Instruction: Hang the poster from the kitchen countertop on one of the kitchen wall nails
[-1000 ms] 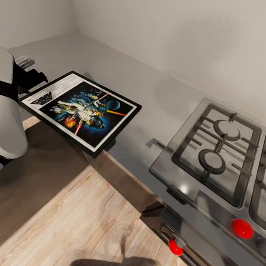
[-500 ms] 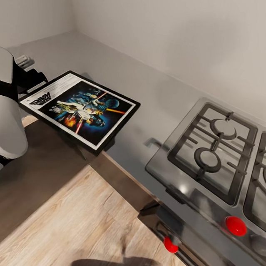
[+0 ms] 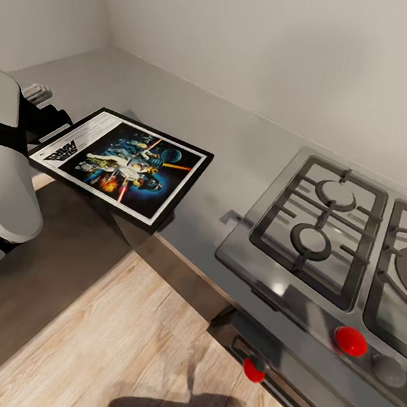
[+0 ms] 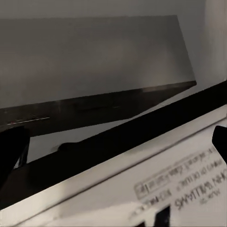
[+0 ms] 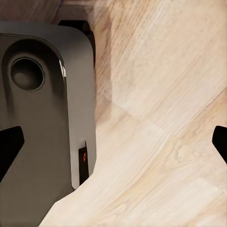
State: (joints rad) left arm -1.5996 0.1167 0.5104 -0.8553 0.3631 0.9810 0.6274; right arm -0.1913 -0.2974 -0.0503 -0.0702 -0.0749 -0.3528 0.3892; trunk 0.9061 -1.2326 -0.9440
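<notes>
A light grey countertop (image 3: 179,97) runs into a plain white corner, with a steel gas hob (image 3: 327,239) at its right and wood flooring (image 3: 127,341) below. The left gripper (image 3: 44,119) is clamped on the title end of the poster (image 3: 122,164), holding it nearly flat over the countertop's front edge. The right gripper (image 5: 113,146) hangs spread wide and empty above the floor.

Glossy steel hob (image 3: 296,277), matt grey countertop (image 3: 196,109), pale wood-grain floor (image 3: 121,340).

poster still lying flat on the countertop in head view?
No. The poster is off the kitchen countertop, its near corner jutting past the counter edge over the wooden floor, with the left gripper at its title end.
</notes>
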